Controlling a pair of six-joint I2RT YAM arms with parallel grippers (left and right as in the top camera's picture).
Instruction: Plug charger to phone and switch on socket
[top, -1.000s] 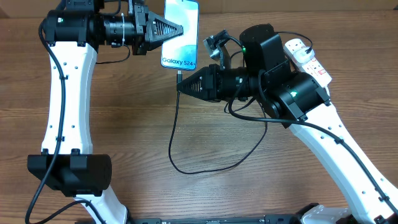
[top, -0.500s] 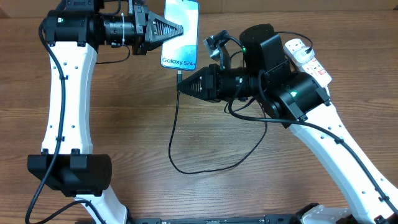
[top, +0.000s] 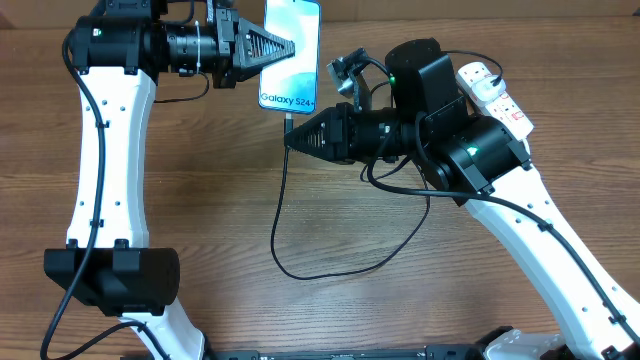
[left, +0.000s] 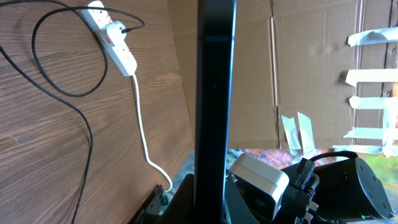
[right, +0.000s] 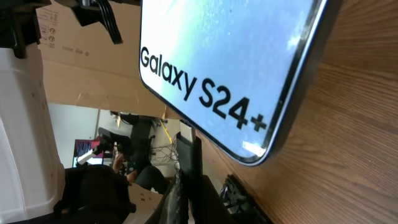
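The phone (top: 291, 55), light blue screen with "Galaxy S24+" at its near end, is lifted off the table, and my left gripper (top: 287, 48) is shut on its left side. In the left wrist view the phone (left: 214, 93) runs edge-on up from the left gripper (left: 214, 202). My right gripper (top: 290, 139) is shut on the charger's connector (top: 287, 124), which points up just below the phone's near edge. In the right wrist view the connector (right: 189, 163) rises from the right gripper (right: 189, 208) toward the phone (right: 230, 56); contact cannot be told. The socket (top: 494, 93) lies far right.
The charger's black cable (top: 300, 272) loops over the table's middle and runs under my right arm toward the socket (left: 115, 42). A thick white cord (left: 145, 138) leads off the socket past the table edge. Cardboard walls stand behind the table.
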